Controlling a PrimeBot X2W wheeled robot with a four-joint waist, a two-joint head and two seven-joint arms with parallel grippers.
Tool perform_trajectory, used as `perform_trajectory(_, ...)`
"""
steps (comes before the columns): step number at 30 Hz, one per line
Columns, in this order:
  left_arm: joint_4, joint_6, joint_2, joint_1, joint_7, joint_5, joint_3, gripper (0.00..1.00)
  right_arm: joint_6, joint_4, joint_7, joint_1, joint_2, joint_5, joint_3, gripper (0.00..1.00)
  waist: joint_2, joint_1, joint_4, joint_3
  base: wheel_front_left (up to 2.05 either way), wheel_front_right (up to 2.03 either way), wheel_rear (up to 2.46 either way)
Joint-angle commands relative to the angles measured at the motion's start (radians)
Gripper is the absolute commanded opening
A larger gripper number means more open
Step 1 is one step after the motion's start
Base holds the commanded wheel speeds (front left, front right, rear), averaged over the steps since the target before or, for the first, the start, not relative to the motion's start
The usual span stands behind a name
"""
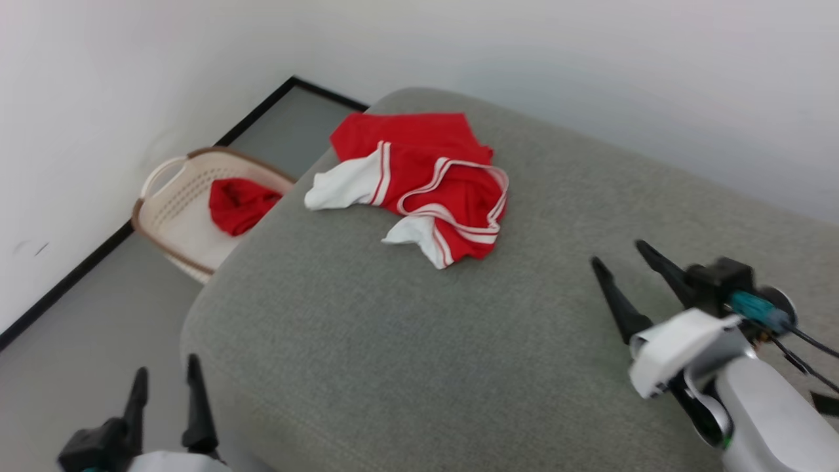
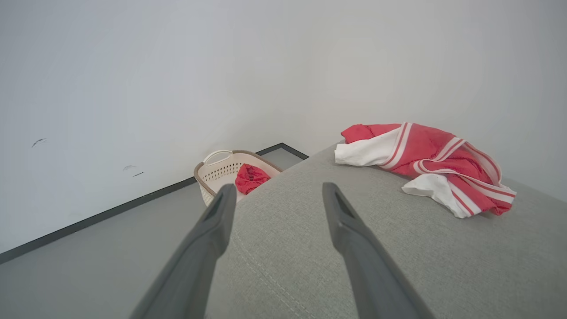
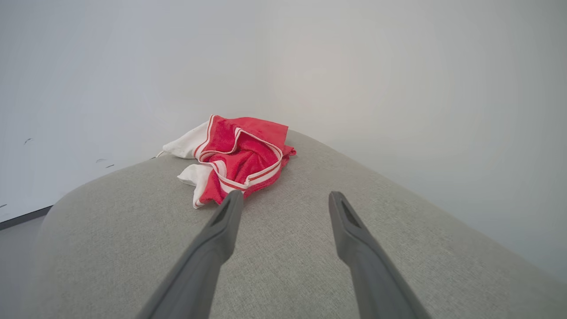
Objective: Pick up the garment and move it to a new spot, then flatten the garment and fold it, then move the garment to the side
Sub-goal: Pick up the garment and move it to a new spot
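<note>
While both grippers stand fully open and hold nothing, the first pick is judged not yet begun. The left gripper (image 1: 165, 367) is seen at the near left corner of the cushion (image 1: 393, 341), partly over the floor (image 1: 78, 367). The right gripper (image 1: 618, 253) is held over the cushion's near right part, fingers pointed toward the garment (image 1: 426, 177). The garment is found crumpled on the far left part of the cushion, well apart from both grippers, with one white sleeve laid close to the left edge.

Several failures can be foreseen. If only a top fold or the striped trim is pinched, the heap may be dragged rather than lifted, or a single layer may be lost from the grip. Since the layers are tangled, the wrong edges may be taken, and flattening would be made harder. If the cloth is pulled leftward, it may be tipped over the rounded edge toward the basket (image 1: 180, 216), where a red scrap (image 1: 239, 204) lies; that scrap could be mistaken for the garment.

Open room is offered by the bare near and right parts of the cushion, where the garment could be spread. The far side is bounded by the wall (image 1: 590, 65), just beyond the garment, so little room is left there. The left and near edges are rounded and fall to the floor.
</note>
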Motion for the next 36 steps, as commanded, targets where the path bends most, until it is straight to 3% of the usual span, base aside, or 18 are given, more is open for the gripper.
perform_trajectory(1,-0.022,0.01,-0.013,0.014,0.0,-0.005,0.018,1.0,0.0,0.014,0.003,-0.035,-0.005,0.013,0.036,1.0,0.0,0.0,0.043,0.05,0.0,0.0,0.0)
perform_trajectory(9,-0.088,0.016,-0.056,0.065,0.0,0.032,0.05,1.0,0.0,0.081,-0.033,-0.133,-0.033,0.101,0.173,1.0,0.0,0.0,0.045,0.065,-0.18,-0.18,-0.18)
perform_trajectory(19,-0.091,-0.01,-0.068,0.038,0.0,0.064,0.03,1.0,0.0,0.122,-0.072,-0.158,-0.063,0.165,0.227,1.0,0.0,0.0,0.038,0.064,-0.03,-0.03,-0.03)
perform_trajectory(27,-0.02,-0.075,0.002,-0.146,0.02,0.095,-0.034,1.0,0.0,0.099,-0.081,-0.096,-0.083,0.151,0.152,1.0,0.0,0.0,0.02,0.064,0.0,0.0,0.0)
perform_trajectory(36,0.165,-0.125,0.134,-0.547,0.074,0.039,-0.07,1.0,0.0,-0.014,-0.073,-0.123,-0.074,0.083,0.115,1.0,0.0,0.0,-0.155,0.199,0.0,0.0,0.0)
